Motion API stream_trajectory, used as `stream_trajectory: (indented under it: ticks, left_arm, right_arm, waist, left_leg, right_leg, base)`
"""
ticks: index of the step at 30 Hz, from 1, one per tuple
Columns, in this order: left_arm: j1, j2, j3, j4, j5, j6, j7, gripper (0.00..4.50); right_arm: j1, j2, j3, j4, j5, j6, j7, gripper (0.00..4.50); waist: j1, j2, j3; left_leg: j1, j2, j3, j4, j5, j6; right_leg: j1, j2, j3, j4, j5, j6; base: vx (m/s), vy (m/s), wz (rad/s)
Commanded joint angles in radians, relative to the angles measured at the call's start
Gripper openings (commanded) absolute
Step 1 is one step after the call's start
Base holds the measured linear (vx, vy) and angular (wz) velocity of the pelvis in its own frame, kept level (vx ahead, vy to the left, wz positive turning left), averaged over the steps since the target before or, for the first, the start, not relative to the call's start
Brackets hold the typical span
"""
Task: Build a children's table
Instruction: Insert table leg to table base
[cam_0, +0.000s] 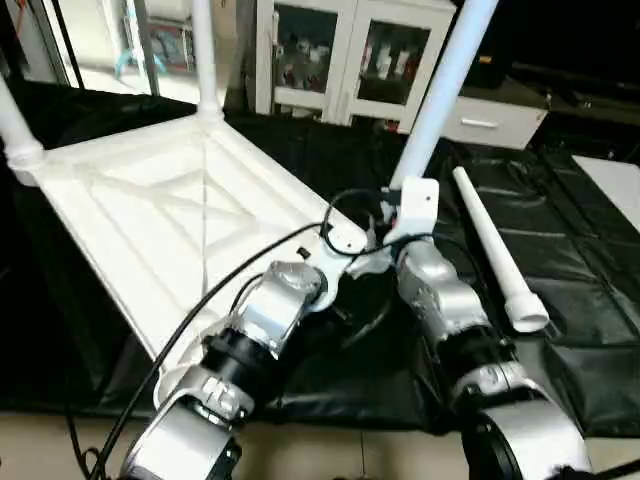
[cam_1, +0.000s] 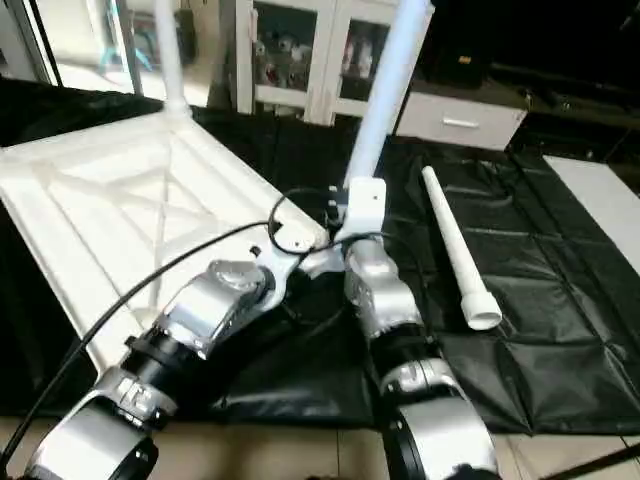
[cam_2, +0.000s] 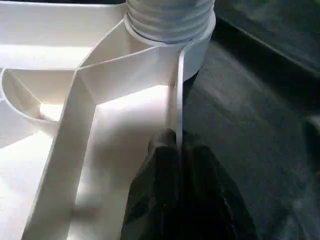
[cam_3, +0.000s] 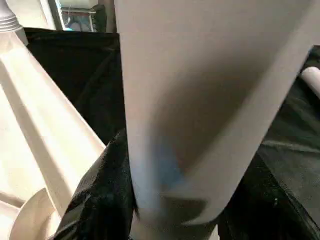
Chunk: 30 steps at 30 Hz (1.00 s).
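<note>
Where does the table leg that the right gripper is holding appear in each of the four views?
Left eye view: the held leg rises from centre to the top edge, right of middle.
Right eye view: centre to top, middle.
Left wrist view: its threaded base sits in the corner socket.
Right wrist view: wide tube down the middle.
Shared landmark: the loose leg on the black sheet.

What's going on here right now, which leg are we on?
The white plastic rectangular tabletop lies upside down on the black sheet, ribs up. The left gripper is shut on the tabletop's thin rim beside a corner socket. The right gripper has its fingers around a long white tapered tube leg standing in that socket. Two other legs already stand at the far corners. The last white leg lies loose on the sheet to the right.
</note>
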Motion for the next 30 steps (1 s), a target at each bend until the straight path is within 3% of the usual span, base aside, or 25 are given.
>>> stream_trajectory:
  ticks: [1,6,8,9,13,15,18,19,20,22,26,30]
  left_arm:
    - [-0.072,-0.009,0.033,-0.098,-0.034,-0.066,-0.015,0.00]
    - [-0.075,0.006,0.042,-0.078,-0.034,-0.074,-0.015,0.00]
    - [-0.080,0.010,0.046,-0.070,-0.034,-0.076,-0.014,0.00]
    - [-0.080,0.010,0.047,-0.069,-0.034,-0.077,-0.013,0.00]
    - [-0.082,0.013,0.047,-0.067,-0.034,-0.080,-0.016,0.00]
    - [-0.083,0.018,0.048,-0.065,-0.037,-0.081,-0.018,0.00]
    - [-0.083,0.025,0.050,-0.062,-0.037,-0.085,-0.019,0.00]
    - [-0.082,0.029,0.050,-0.061,-0.037,-0.087,-0.020,0.00]
    - [-0.081,0.034,0.050,-0.061,-0.036,-0.089,-0.024,0.00]
    - [-0.080,0.038,0.050,-0.061,-0.036,-0.090,-0.027,0.00]
    - [-0.073,0.066,0.044,-0.067,-0.040,-0.101,-0.050,0.00]
    - [-0.059,0.090,0.032,-0.084,-0.046,-0.117,-0.087,0.00]
  right_arm:
    - [0.066,-0.027,-0.047,0.155,-0.025,0.066,-0.050,1.85]
    - [0.043,-0.024,-0.061,0.187,-0.014,0.020,-0.014,1.85]
    - [0.042,-0.021,-0.060,0.174,0.009,-0.007,0.073,1.85]
    - [0.042,-0.021,-0.059,0.172,0.014,-0.012,0.092,2.20]
    - [0.055,-0.024,-0.045,0.147,0.014,-0.029,0.138,2.63]
    - [0.066,-0.032,-0.033,0.128,0.006,-0.043,0.165,2.97]
    - [0.083,-0.042,-0.022,0.092,-0.007,-0.054,0.198,3.06]
    - [0.095,-0.047,-0.019,0.067,-0.009,-0.058,0.220,3.17]
    - [0.110,-0.055,-0.016,0.034,-0.008,-0.059,0.247,3.40]
    - [0.120,-0.061,-0.015,0.012,-0.006,-0.059,0.265,3.45]
    - [0.214,-0.106,0.000,-0.180,0.045,-0.034,0.415,3.78]
    - [0.277,-0.156,0.005,-0.302,0.076,-0.008,0.499,3.98]
  waist:
    - [0.011,0.013,-0.051]
    - [0.019,0.008,-0.062]
    - [0.025,0.010,-0.062]
    - [0.026,0.009,-0.061]
    - [0.036,0.012,-0.059]
    - [0.040,0.007,-0.061]
    - [0.041,0.014,-0.058]
    - [0.041,0.007,-0.058]
    - [0.044,0.006,-0.061]
    - [0.047,0.007,-0.059]
    - [0.052,-0.002,-0.062]
    - [0.054,-0.001,-0.057]
  left_leg:
    - [-0.002,0.009,0.007,-0.083,-0.328,-0.009]
    - [-0.015,0.005,0.018,-0.074,-0.174,0.012]
    - [-0.015,0.005,0.021,-0.072,-0.136,0.030]
    - [-0.014,0.006,0.022,-0.072,-0.127,0.037]
    - [-0.006,0.008,0.027,-0.072,-0.153,0.037]
    - [-0.009,0.009,0.026,-0.073,-0.142,0.033]
    - [-0.008,0.010,0.028,-0.073,-0.161,0.028]
    - [-0.008,0.009,0.030,-0.072,-0.158,0.028]
    - [-0.008,0.008,0.030,-0.070,-0.142,0.034]
    - [-0.010,0.007,0.032,-0.069,-0.127,0.048]
    - [-0.016,0.005,0.033,-0.062,-0.073,0.085]
    - [-0.014,0.007,0.034,-0.063,-0.096,0.098]
  right_leg:
    - [0.035,-0.054,0.045,-0.066,-0.380,-0.088]
    - [0.048,-0.050,0.054,-0.034,-0.199,-0.129]
    - [0.051,-0.049,0.054,-0.028,-0.148,-0.145]
    - [0.052,-0.049,0.054,-0.026,-0.138,-0.154]
    - [0.046,-0.048,0.056,-0.033,-0.182,-0.164]
    - [0.050,-0.046,0.056,-0.027,-0.181,-0.156]
    - [0.045,-0.046,0.058,-0.032,-0.207,-0.151]
    - [0.046,-0.045,0.059,-0.032,-0.201,-0.150]
    - [0.047,-0.044,0.060,-0.028,-0.181,-0.152]
    - [0.047,-0.043,0.062,-0.027,-0.164,-0.158]
    - [0.051,-0.043,0.065,-0.019,-0.109,-0.171]
    - [0.047,-0.044,0.064,-0.025,-0.156,-0.173]
  base:
    - [0.051,-0.019,0.04]
    - [0.010,-0.004,0.01]
    - [0.000,0.000,0.00]
    - [0.000,0.000,0.00]
    - [0.000,0.000,0.00]
    - [0.000,0.000,0.00]
    - [0.000,0.000,0.00]
    - [0.000,0.000,0.00]
    - [0.000,0.000,0.00]
    - [0.000,0.000,0.00]
    - [0.000,0.000,0.00]
    - [0.000,0.000,0.00]
